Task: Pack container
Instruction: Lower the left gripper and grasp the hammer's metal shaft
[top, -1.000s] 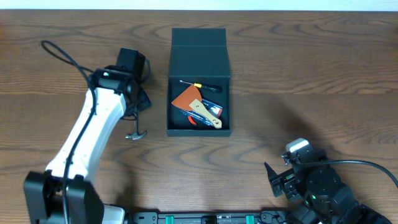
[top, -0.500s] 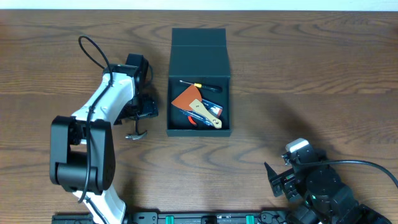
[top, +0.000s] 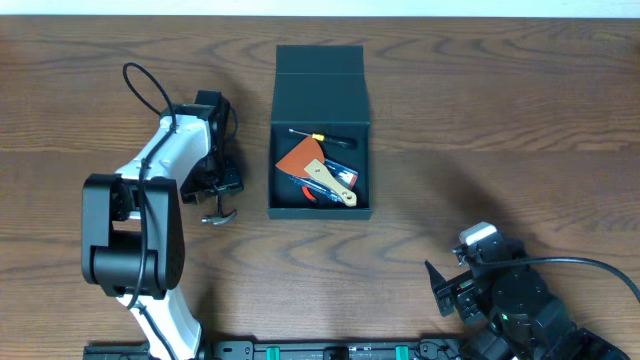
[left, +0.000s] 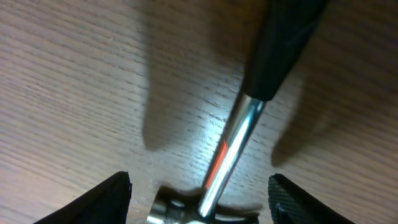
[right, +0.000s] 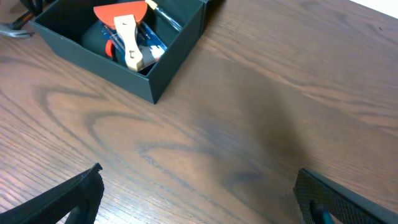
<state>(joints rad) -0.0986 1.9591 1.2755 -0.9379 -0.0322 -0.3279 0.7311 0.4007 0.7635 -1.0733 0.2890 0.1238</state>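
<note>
The left tool (left: 199, 186), fingers spread, is lowered around the hammer (left: 231, 142) lying on the table (top: 500, 100) just left of the open container (top: 320, 212) mid-table, so I'd say the next move is closing to pinch its shaft; the right tool (right: 199, 186) sits spread, idle.

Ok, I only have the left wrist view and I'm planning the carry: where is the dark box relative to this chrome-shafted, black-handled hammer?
Observer: The dark teal-black rectangular container sits on the table to the right of the hammer, as the robot faces, with a gap between them.
Operator: Can I drop straight in, or is something in the way?
Observer: It is open, and tools already lie in it: an orange-bladed scraper, a pale wooden-handled tool and a slim black screwdriver.
</note>
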